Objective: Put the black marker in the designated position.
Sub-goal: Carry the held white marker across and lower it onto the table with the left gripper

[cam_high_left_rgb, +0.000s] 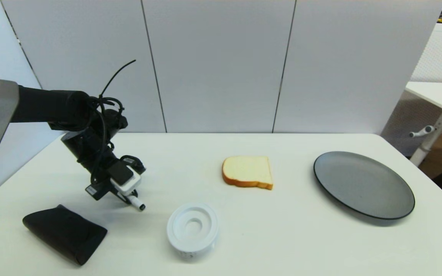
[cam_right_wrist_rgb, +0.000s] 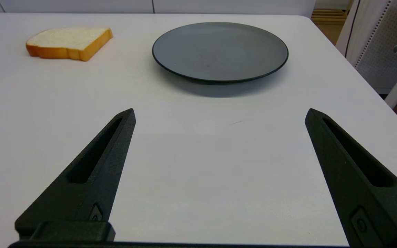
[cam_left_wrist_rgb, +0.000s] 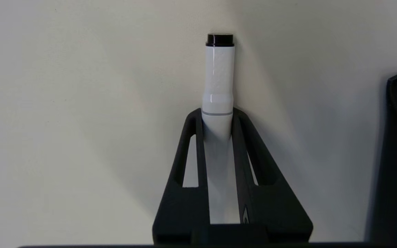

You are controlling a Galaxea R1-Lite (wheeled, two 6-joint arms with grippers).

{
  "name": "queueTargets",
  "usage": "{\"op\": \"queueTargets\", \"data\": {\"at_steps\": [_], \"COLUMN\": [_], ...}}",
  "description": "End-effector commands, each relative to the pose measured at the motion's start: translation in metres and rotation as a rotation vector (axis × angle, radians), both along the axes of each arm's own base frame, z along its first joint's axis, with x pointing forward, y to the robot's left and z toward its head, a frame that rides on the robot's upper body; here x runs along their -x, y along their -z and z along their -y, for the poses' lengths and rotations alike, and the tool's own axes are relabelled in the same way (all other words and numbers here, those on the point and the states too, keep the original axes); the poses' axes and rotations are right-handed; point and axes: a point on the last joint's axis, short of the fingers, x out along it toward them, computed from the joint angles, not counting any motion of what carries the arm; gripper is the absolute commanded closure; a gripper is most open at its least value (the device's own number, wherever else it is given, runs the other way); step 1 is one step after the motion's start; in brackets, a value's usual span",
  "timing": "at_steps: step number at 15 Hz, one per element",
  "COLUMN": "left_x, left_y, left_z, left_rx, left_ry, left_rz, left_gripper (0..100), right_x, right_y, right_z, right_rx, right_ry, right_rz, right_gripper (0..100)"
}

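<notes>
Left gripper [cam_left_wrist_rgb: 217,117] clamped on marker [cam_left_wrist_rgb: 219,75], barrel along fingers, capped end poking out toward bare table [cam_high_left_rgb: 159,180], likely so you can lay it flat. Arm reaches in from left, wrist pitched down, low, between pouch [cam_high_left_rgb: 65,234] and ring [cam_high_left_rgb: 192,230]. Right gripper [cam_right_wrist_rgb: 219,115] idle, spread wide, facing plate [cam_right_wrist_rgb: 220,51].

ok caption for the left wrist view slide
Left hand shut on the black marker, capped end toward the white table.

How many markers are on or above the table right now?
1: the white-barrelled black marker, clamped in the left gripper above the tabletop, between the black folded pouch and white ring-shaped object. None elsewhere visible.
</notes>
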Motion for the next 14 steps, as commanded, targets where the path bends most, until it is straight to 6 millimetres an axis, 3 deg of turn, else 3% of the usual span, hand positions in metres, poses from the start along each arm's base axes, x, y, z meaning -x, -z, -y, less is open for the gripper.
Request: {"op": "queueTargets", "data": {"at_steps": [1, 5, 7, 11, 14], "left_x": [0.024, 0.04, 0.046, 0.046, 0.036], "left_y": [-0.046, -0.08, -0.096, -0.114, -0.128], "left_z": [0.015, 0.04, 0.063, 0.112, 0.134], "left_rx": [0.041, 0.124, 0.189, 0.404, 0.603], "left_ry": [-0.045, -0.157, -0.237, -0.407, -0.484], "left_rz": [0.103, 0.174, 0.195, 0.243, 0.317], "left_gripper": [100, 100, 100, 100, 100], "right_x": [0.0, 0.0, 0.0, 0.0, 0.0], "right_y": [0.0, 0.0, 0.0, 0.0, 0.0], "right_z": [0.0, 0.0, 0.0, 0.0, 0.0], "right_rx": [0.0, 0.0, 0.0, 0.0, 0.0], "right_ry": [-0.001, -0.001, -0.001, -0.001, -0.001], "right_rz": [0.0, 0.0, 0.0, 0.0, 0.0], "right_gripper": [0, 0, 0, 0, 0]}}
